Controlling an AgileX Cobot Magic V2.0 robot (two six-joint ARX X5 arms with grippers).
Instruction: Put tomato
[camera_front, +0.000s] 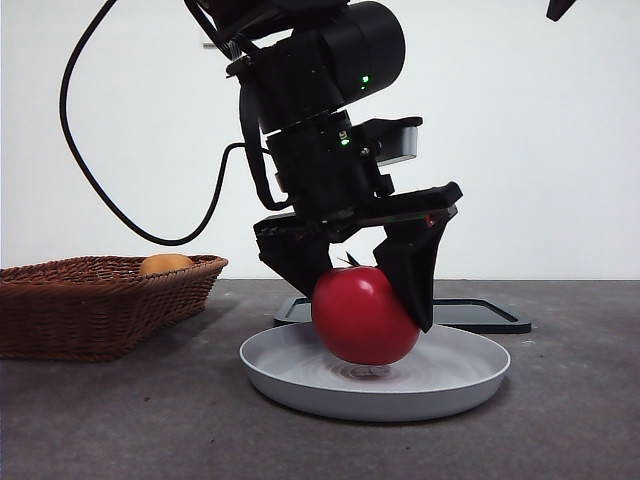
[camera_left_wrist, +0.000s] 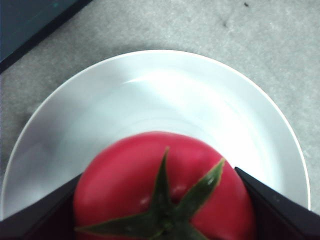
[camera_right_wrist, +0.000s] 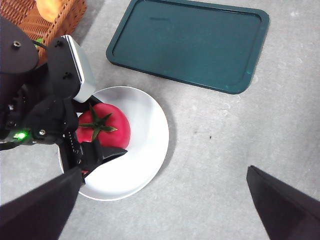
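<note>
The tomato (camera_front: 364, 316) is held between the two black jaws of the left gripper (camera_front: 366, 290), which are clenched on its sides, one on each flank, as is seen in both the front view and the left wrist view. The tomato (camera_left_wrist: 165, 192) is kept upright, with its green leafy stem (camera_left_wrist: 167, 210) turned upward toward the wrist camera. It is positioned over the white plate (camera_front: 460, 385), low inside the rim; in the front view its underside appears to be touching the plate's floor or resting just above it, but contact cannot be settled from that angle, since a reflection lies directly beneath it.

In the right wrist view the tomato (camera_right_wrist: 103, 125) is found on the half of the plate (camera_right_wrist: 145, 150) that lies toward the wicker basket (camera_right_wrist: 47, 22), with the left arm's black body covering part of that side. The basket (camera_front: 100, 300) is set toward one end of the worktop, well apart from the plate, and an orange-yellow round fruit (camera_front: 165, 264) is seen inside it. A dark green tray (camera_right_wrist: 190, 42) is laid flat on the grey worktop (camera_right_wrist: 225, 165) just beyond the plate, toward the far edge.

The right gripper (camera_right_wrist: 165, 210) is held high above the worktop, its jaws spread wide apart with nothing between them
</note>
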